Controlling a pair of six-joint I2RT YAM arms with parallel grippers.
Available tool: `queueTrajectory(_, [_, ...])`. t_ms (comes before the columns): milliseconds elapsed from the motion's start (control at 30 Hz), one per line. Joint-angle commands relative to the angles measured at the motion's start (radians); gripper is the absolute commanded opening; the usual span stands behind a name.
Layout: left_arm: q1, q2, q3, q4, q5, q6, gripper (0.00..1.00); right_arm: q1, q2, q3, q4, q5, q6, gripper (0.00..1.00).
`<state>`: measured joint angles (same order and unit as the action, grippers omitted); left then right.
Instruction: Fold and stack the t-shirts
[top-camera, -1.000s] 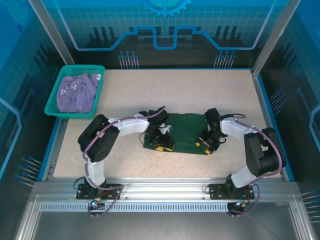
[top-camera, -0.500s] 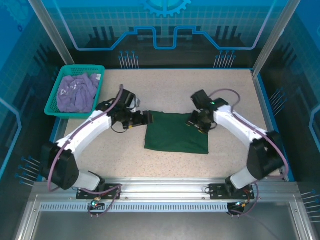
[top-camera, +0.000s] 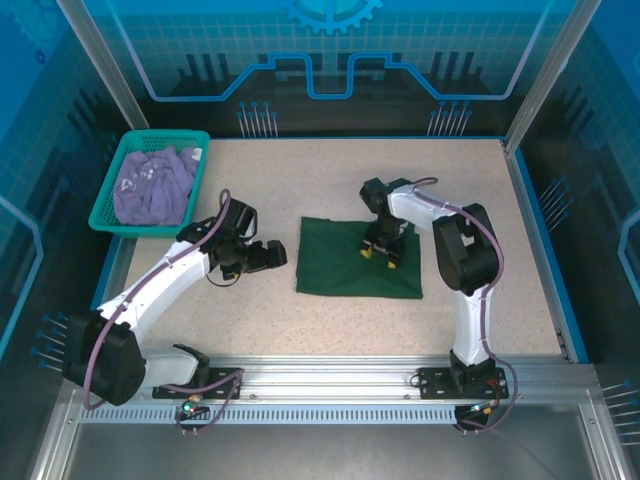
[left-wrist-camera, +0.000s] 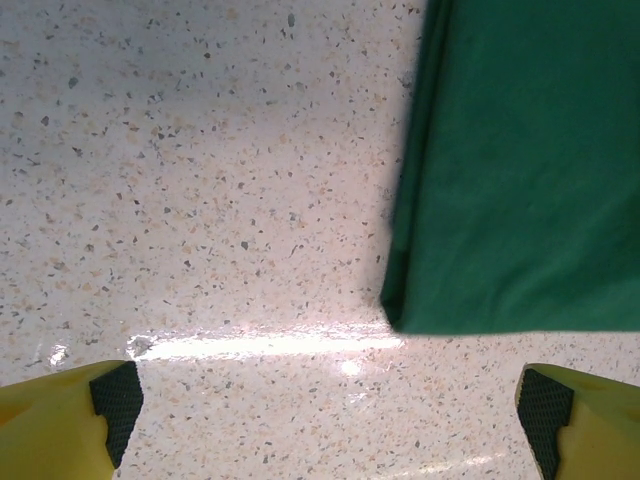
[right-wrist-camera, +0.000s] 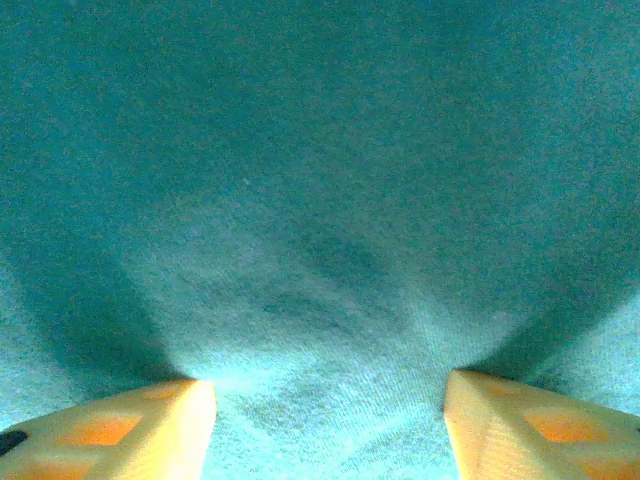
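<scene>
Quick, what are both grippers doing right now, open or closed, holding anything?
Left gripper: open, empty, beside the green t-shirt.
Right gripper: open, over the green t-shirt, gripping nothing.

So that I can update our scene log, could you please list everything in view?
green t-shirt: one, dark green, folded flat near the middle of the table
lavender t-shirt: one, light purple, crumpled inside the basket
basket: one, teal mesh, at the table's far left corner
table: one, speckled beige, under everything
left gripper: one, yellow fingers, open, over bare table beside the green t-shirt's left edge
right gripper: one, yellow fingers, open, down over the green t-shirt
</scene>
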<state>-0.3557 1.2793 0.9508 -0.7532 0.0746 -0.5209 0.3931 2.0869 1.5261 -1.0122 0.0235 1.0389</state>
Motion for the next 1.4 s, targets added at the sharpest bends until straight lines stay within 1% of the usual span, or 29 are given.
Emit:
queueTrajectory(0, [0.008,-0.004,0.016,-0.025,-0.021,0.029,0.99,-0.105,0.088,0.086,-0.050,0.064,0.009,0.65])
queueTrajectory(100, [0.011,0.018,0.021,-0.023,-0.009,0.025,0.99,-0.174,0.156,0.203,-0.120,0.056,0.016,0.65])
queueTrajectory(167, [0.011,0.027,0.026,-0.022,-0.002,0.021,0.99,-0.210,0.196,0.289,-0.164,0.085,0.010,0.65])
queueTrajectory(300, [0.012,0.041,0.035,-0.020,0.000,0.027,0.99,-0.260,0.293,0.485,-0.259,0.152,-0.024,0.67])
queueTrajectory(467, [0.012,0.093,0.062,-0.014,0.012,0.030,0.99,-0.326,0.390,0.718,-0.326,0.177,-0.092,0.68])
queueTrajectory(533, [0.012,0.114,0.085,-0.020,0.016,0.040,0.99,-0.324,0.398,0.845,-0.338,0.239,-0.172,0.71])
queueTrajectory(600, [0.012,0.130,0.108,-0.028,0.017,0.051,0.99,-0.292,0.379,0.936,-0.335,0.295,-0.260,0.71])
queueTrajectory(633, [0.012,0.137,0.117,-0.031,0.019,0.056,0.99,-0.274,0.357,0.954,-0.330,0.297,-0.283,0.72])
queueTrajectory(700, [0.012,0.146,0.124,-0.029,0.021,0.061,0.99,-0.241,0.296,0.930,-0.306,0.275,-0.298,0.72])
queueTrajectory(767, [0.012,0.157,0.124,-0.025,0.026,0.061,0.99,-0.202,0.228,0.839,-0.261,0.236,-0.272,0.72])
queueTrajectory(867, [0.012,0.172,0.127,-0.018,0.036,0.057,0.98,-0.136,0.149,0.651,-0.180,0.148,-0.176,0.71])
queueTrajectory(933, [0.013,0.181,0.133,-0.015,0.043,0.059,0.98,-0.088,0.156,0.568,-0.150,0.114,-0.131,0.71])
queueTrajectory(1033, [0.012,0.176,0.135,-0.020,0.047,0.062,0.98,-0.048,0.226,0.573,-0.182,0.104,-0.131,0.71])
queueTrajectory(1167, [0.012,0.145,0.114,-0.024,0.042,0.068,0.98,-0.058,0.317,0.579,-0.214,0.117,-0.186,0.71])
queueTrajectory(1367, [0.012,0.120,0.091,-0.034,0.040,0.069,0.98,-0.149,0.357,0.545,-0.236,0.156,-0.275,0.71])
